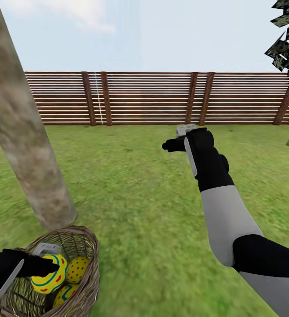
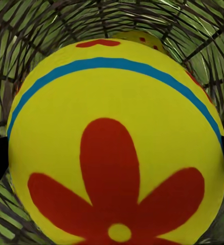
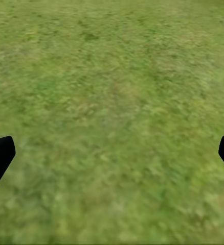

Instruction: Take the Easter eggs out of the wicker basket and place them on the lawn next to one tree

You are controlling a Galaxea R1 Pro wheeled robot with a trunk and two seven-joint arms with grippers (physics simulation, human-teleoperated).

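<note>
At the lower left of the head view the left gripper reaches into the wicker basket, pinching the top Easter egg; two more eggs lie beneath. Lift straight up — clear of the rim — then set it by the tree just behind; the right gripper hangs spread over the lawn.

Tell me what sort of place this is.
It looks like a fenced garden, in simulation: a wide lawn, a brown slatted wooden fence along the back under open sky, and a thick tree trunk rising beside a wicker basket of Easter eggs.
</note>
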